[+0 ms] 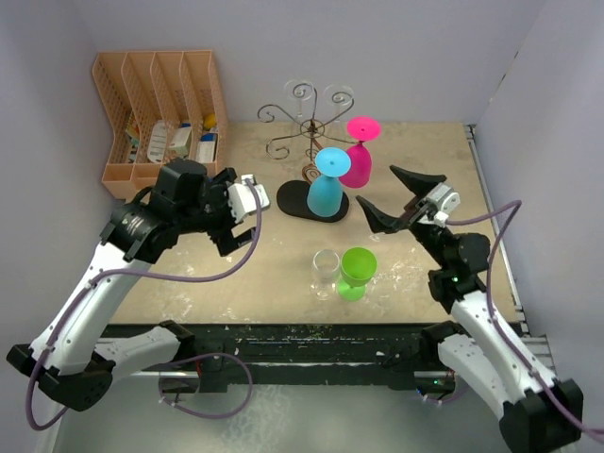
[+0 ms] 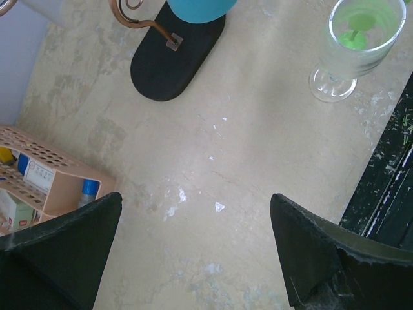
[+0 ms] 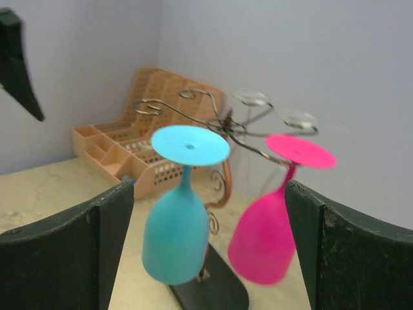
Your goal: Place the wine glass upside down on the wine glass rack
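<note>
With the jaws of the right gripper (image 1: 376,186) apart and empty, we should draw it back from the rack, without knocking the pink glass hanging there.

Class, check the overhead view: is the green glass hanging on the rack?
No, the green glass stands on the table beside a clear glass, away from the rack.

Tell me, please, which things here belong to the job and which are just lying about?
Job: wine glass rack; blue glass and pink glass, upside down on it; clear glass and green glass, standing upright.
Lying about: peach organizer.
</note>
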